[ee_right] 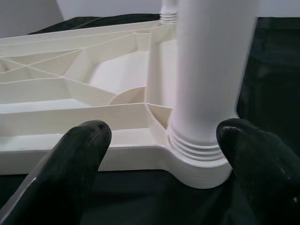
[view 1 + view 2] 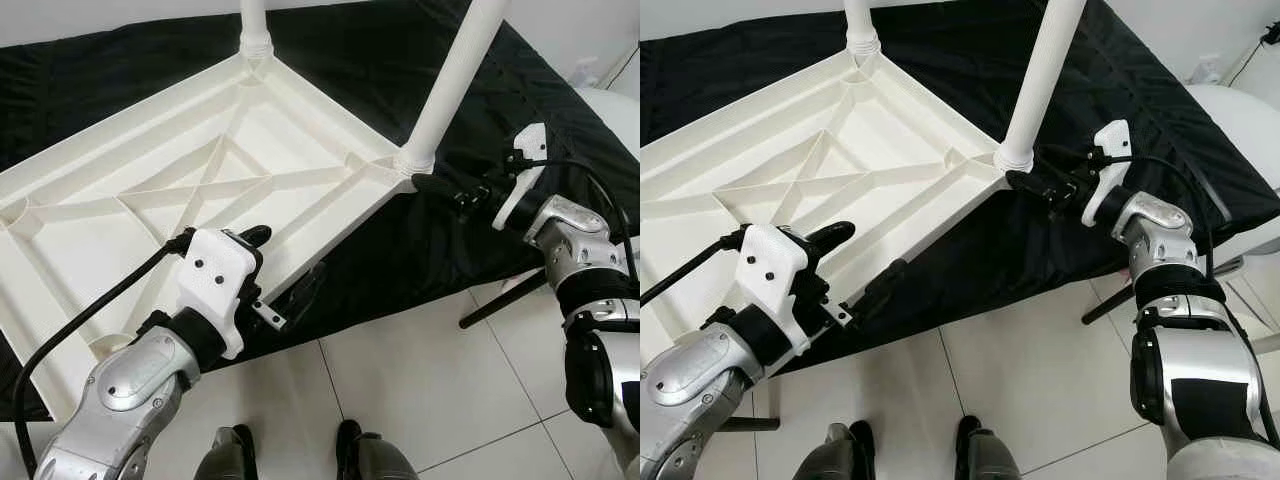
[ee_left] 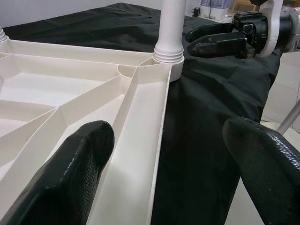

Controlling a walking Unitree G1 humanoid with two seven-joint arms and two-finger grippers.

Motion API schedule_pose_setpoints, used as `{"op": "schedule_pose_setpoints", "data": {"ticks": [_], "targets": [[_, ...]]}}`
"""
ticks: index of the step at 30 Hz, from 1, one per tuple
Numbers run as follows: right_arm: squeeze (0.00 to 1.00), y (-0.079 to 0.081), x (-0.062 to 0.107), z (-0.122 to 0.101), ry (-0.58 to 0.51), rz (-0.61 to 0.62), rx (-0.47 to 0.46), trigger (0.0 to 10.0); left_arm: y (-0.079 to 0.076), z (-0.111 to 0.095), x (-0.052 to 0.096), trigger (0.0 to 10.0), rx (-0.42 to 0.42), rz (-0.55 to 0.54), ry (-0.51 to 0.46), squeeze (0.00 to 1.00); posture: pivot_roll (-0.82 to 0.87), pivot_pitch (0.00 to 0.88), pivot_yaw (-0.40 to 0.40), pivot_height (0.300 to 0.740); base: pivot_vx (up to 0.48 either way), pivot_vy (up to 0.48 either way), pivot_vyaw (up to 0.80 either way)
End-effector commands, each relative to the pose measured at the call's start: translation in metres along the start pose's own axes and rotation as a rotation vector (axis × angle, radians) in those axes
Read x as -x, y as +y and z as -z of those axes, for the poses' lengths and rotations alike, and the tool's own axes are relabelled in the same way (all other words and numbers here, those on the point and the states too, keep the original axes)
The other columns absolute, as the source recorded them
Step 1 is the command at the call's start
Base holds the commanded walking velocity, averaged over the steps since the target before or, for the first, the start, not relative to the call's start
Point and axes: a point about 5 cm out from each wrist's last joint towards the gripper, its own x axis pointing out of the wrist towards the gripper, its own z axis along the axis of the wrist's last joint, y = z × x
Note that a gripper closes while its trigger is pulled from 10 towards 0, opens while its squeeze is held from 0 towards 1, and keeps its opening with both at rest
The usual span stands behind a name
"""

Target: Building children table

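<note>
Black cloth point(image 2: 420, 240) covers the raised surface in front of you and hides whatever lies beneath it, its near edge hanging over the white tiled floor point(image 2: 400, 380). On the cloth lies the white plastic tabletop point(image 2: 150, 200), upside down, so you see its underside: a raised rim, diagonal ribs crossing in the middle and a round socket at each corner. Its left part is cut off by the frame edge, and your left arm covers part of the near rim. Two white legs stand in sockets: the far leg point(image 2: 254, 25) at the far corner and the near leg point(image 2: 455, 80) at the right corner, each with a ribbed collar at its base and its upper end out of frame. Your left gripper point(image 2: 285, 270) sits at the near rim with its fingers wide apart, one over the ribbed inside and one outside over the cloth, holding nothing. Your right gripper point(image 1: 164, 154) is at the base of the near leg, fingers spread to either side of the collar; you cannot tell whether they touch it. A dark rod point(image 2: 500, 300) slants below the cloth edge on the right, partly hidden.
</note>
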Motion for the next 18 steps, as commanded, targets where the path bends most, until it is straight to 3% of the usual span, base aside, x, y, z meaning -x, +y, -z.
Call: {"op": "schedule_pose_setpoints", "data": {"ticks": [1,18], "targets": [[0.0,0.0041,0.004,0.0105,0.041,-0.038,-0.01,10.0,-0.0012,-0.0015,0.0021,10.0,0.003,-0.007,0.0,0.0,0.04,0.309,-0.013,0.74,0.0,0.0,0.0],[0.0,0.0063,-0.0004,0.0099,0.036,-0.067,-0.007,10.0,-0.0024,-0.0022,0.0011,10.0,0.006,-0.001,-0.003,0.0,0.04,0.29,-0.021,0.74,0.0,0.0,0.0]]}}
